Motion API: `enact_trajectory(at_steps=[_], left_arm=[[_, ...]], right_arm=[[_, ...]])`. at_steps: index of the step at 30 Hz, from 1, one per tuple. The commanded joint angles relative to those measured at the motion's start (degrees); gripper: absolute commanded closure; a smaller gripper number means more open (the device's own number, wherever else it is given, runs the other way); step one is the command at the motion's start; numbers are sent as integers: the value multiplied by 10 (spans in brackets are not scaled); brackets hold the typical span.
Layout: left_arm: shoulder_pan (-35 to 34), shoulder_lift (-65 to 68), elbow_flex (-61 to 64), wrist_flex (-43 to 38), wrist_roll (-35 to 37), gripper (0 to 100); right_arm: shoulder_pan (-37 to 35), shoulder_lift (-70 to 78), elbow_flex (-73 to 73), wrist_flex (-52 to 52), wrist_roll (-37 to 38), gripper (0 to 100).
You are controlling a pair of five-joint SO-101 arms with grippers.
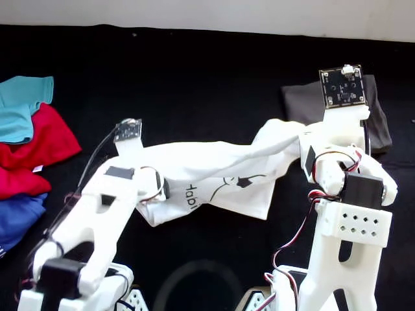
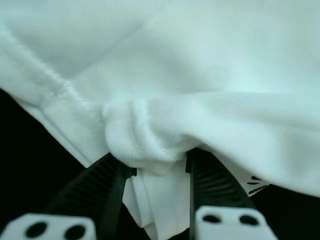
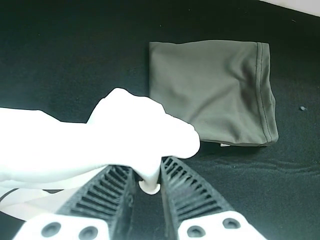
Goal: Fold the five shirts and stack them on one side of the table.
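A white shirt (image 1: pixel 214 172) with a black print hangs stretched between the two arms above the black table. My left gripper (image 2: pixel 156 167) is part open around a bunched fold of the white shirt (image 2: pixel 210 75) at its left end. My right gripper (image 3: pixel 148 181) is shut on the white shirt (image 3: pixel 115 135) at its right end. A folded grey shirt (image 3: pixel 212 92) lies flat on the table just beyond the right gripper; in the high view the grey shirt (image 1: pixel 301 103) sits at the back right, partly hidden by the right arm.
A pile of unfolded shirts lies at the left edge: a teal shirt (image 1: pixel 23 103) on top, a red shirt (image 1: pixel 39 152) under it, a blue shirt (image 1: pixel 19 217) nearest the front. Black cloth (image 1: pixel 194 78) covers the table.
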Motion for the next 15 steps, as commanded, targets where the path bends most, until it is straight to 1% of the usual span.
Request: enact_trajectory(at_steps=[1,4,9,15], left_arm=[[6,7,-40,17,5,839],[6,7,-54,25,5,839],[6,8,-116,93,6,839],[7,14,-136,98,6,840]], right_arm=[[6,-19,1,-7,0,992],[6,-18,1,-7,1,992],[6,-15,1,-7,1,992],[6,-15,1,-10,1,992]])
